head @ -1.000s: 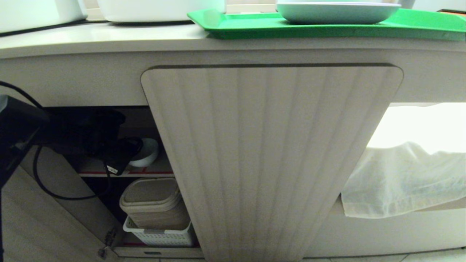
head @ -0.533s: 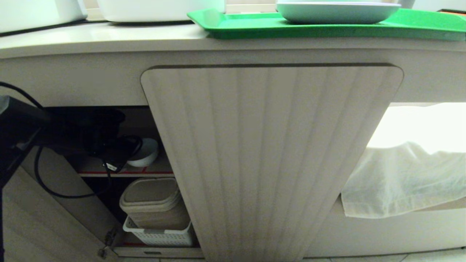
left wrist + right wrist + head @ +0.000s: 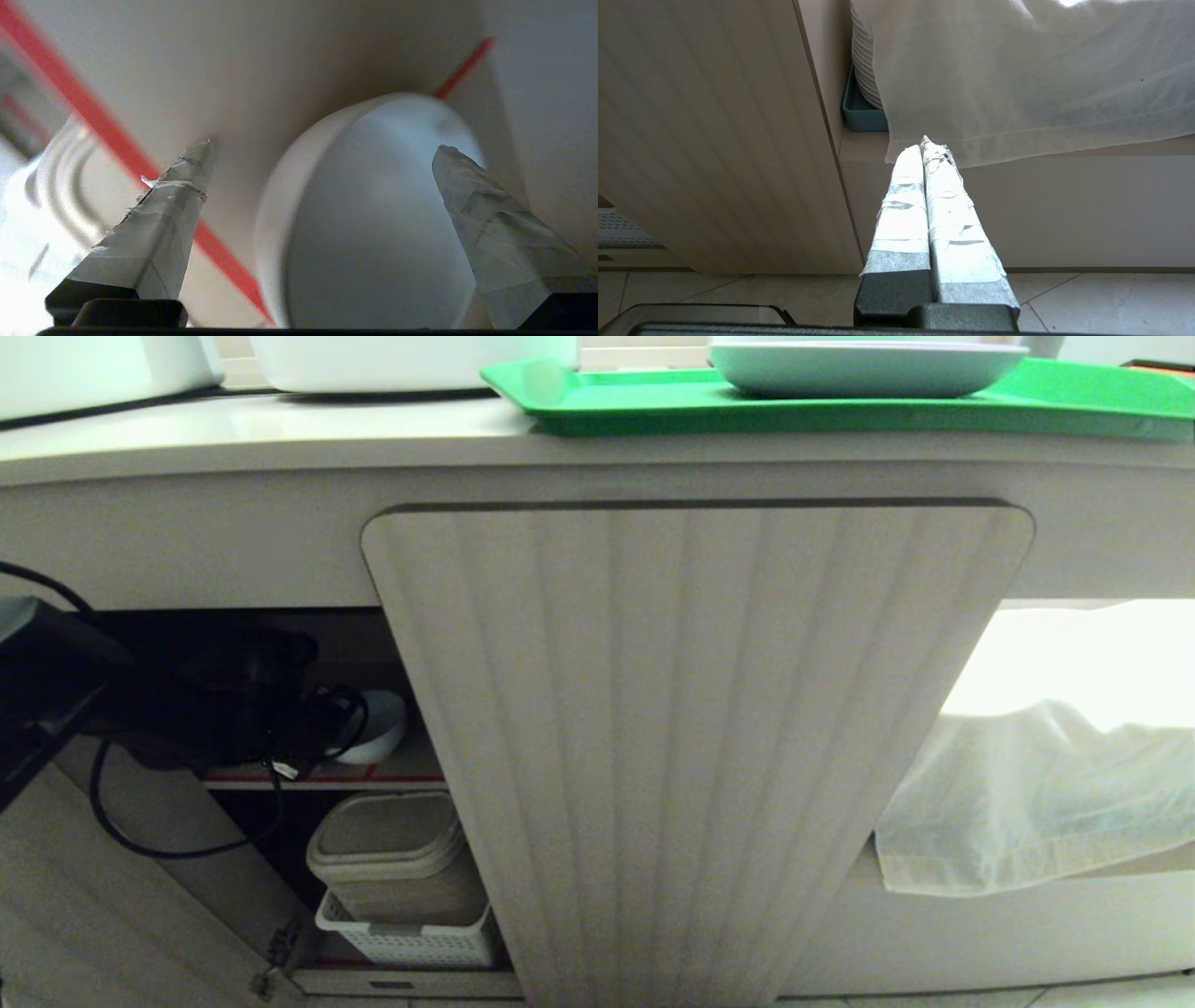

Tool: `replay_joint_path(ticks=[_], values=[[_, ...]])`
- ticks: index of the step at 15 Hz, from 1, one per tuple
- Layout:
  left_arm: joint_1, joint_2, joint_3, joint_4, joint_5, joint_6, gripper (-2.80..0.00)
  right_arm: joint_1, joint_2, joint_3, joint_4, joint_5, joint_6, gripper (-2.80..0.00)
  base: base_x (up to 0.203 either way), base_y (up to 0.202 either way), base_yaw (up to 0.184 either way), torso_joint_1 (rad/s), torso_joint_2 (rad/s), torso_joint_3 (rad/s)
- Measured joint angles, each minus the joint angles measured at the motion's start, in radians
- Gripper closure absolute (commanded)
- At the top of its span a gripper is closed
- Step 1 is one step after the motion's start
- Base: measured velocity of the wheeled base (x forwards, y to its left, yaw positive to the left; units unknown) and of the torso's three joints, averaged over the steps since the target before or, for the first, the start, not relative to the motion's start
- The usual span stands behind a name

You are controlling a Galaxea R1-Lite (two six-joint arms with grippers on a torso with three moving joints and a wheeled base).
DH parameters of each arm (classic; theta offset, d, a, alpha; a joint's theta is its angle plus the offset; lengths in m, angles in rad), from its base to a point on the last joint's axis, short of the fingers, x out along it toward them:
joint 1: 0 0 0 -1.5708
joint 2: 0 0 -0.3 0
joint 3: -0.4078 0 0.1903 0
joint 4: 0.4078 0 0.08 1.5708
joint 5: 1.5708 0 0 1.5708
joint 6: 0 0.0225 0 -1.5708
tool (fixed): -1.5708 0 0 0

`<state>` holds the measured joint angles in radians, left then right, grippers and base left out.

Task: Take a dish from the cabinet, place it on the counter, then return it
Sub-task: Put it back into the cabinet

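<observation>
The dish (image 3: 381,728) is a small white bowl standing on the cabinet's (image 3: 691,737) upper shelf (image 3: 406,773), which is edged with red tape. My left arm (image 3: 215,695) reaches into the open left bay and hides the dish's left side. In the left wrist view my left gripper (image 3: 322,151) is open. The dish (image 3: 373,224) fills the gap, with one taped finger (image 3: 177,200) outside its rim and the other finger (image 3: 472,205) over its far side. My right gripper (image 3: 927,142) is shut and empty, low by the floor. The counter (image 3: 280,429) runs above.
A green tray (image 3: 653,401) with a pale plate (image 3: 859,369) and white pots (image 3: 373,364) stand on the counter. A beige lidded box (image 3: 392,859) sits in a white basket (image 3: 411,943) below the shelf. The left door (image 3: 93,896) stands open. A white cloth (image 3: 1036,803) hangs at right.
My left wrist has moved only a little, and it still covers part of the dish. The dish has stayed in place on the shelf.
</observation>
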<state>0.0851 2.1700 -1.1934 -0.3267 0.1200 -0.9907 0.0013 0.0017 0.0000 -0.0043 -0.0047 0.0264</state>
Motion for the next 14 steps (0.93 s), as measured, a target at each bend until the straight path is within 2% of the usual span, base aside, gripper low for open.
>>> replay_joint_path(ticks=[2, 7, 12, 14], values=[[0.000, -0.004, 0.035, -0.078, 0.001, 0.037, -2.80, 0.000, 0.000, 0.000, 0.000, 0.000, -0.001, 0.00, 0.000, 0.000, 0.000, 0.000, 0.00, 0.000], [0.000, -0.027, 0.107, -0.198, 0.002, 0.061, -2.80, 0.000, 0.000, 0.000, 0.000, 0.000, 0.000, 0.00, 0.000, 0.000, 0.000, 0.000, 0.00, 0.000], [0.000, -0.058, 0.249, -0.396, -0.005, 0.182, -2.80, 0.000, 0.000, 0.000, 0.000, 0.000, -0.001, 0.00, 0.000, 0.000, 0.000, 0.000, 0.00, 0.000], [0.000, -0.079, 0.288, -0.435, -0.007, 0.219, -2.80, 0.000, 0.000, 0.000, 0.000, 0.000, 0.000, 0.00, 0.000, 0.000, 0.000, 0.000, 0.00, 0.000]])
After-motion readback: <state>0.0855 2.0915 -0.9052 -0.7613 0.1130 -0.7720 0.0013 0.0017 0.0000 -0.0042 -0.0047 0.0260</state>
